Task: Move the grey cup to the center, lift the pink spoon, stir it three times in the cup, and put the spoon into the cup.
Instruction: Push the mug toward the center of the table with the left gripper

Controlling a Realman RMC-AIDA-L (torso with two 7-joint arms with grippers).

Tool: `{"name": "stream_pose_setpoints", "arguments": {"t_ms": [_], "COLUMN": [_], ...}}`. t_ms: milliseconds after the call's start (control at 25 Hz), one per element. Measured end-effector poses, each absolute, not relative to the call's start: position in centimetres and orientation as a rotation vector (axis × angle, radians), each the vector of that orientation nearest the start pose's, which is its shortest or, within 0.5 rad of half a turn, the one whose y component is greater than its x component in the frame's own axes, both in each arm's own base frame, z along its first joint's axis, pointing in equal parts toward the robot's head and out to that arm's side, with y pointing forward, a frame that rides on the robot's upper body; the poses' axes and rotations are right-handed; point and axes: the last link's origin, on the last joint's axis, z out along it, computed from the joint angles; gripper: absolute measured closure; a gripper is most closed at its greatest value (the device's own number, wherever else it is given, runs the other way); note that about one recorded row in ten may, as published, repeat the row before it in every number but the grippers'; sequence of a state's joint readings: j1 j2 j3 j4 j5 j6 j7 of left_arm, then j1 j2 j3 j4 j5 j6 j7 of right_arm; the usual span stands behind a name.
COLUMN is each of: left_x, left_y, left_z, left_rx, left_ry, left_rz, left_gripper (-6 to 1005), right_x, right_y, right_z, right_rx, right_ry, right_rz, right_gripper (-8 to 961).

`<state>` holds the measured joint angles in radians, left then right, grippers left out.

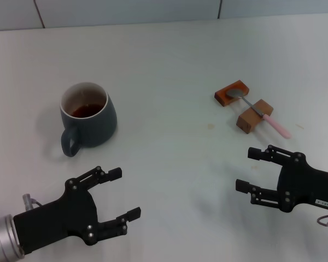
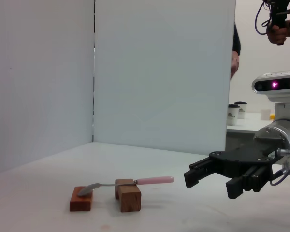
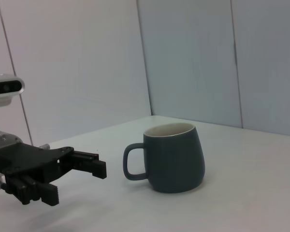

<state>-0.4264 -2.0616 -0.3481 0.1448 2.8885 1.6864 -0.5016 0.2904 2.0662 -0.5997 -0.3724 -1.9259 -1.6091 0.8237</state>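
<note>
Jaws apart, grey cup (image 1: 89, 114) beyond left gripper (image 1: 119, 195)

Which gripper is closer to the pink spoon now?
Right. The right gripper hovers open just in front of the pink spoon; the left gripper is far across, open, near the grey cup.

Left gripper (image 1: 122, 198): matte black body, angular linkage fingers (image 1: 110, 173) ending in blocky pads, small silver screw heads along the knuckles. Wrist behind it is a brushed silver-grey cylinder with a small metal connector stub. Right gripper (image 1: 247, 169): same black build, small white label on the body, a thin grey cable loop at the wrist. Left wrist view shows ribbed inner pad faces and a silver wrist housing.
</note>
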Motion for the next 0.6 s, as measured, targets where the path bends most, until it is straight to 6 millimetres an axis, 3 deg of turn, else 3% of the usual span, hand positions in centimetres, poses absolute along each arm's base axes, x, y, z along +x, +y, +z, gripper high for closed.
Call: {"name": "stream_pose_setpoints", "arguments": {"t_ms": [600], "left_x": [-30.81], "left_y": [21.71], "left_z": [-6.0], "left_rx": [-2.655], "left_ry": [-0.267], "left_rz": [-0.909], "left_gripper": [241], "right_x": [33.1], "right_y": [23.13], "right_z": [-2.78], "right_rx": [-2.574], "right_ry": [0.49], "right_rz": [0.802], "right_gripper": [169]}}
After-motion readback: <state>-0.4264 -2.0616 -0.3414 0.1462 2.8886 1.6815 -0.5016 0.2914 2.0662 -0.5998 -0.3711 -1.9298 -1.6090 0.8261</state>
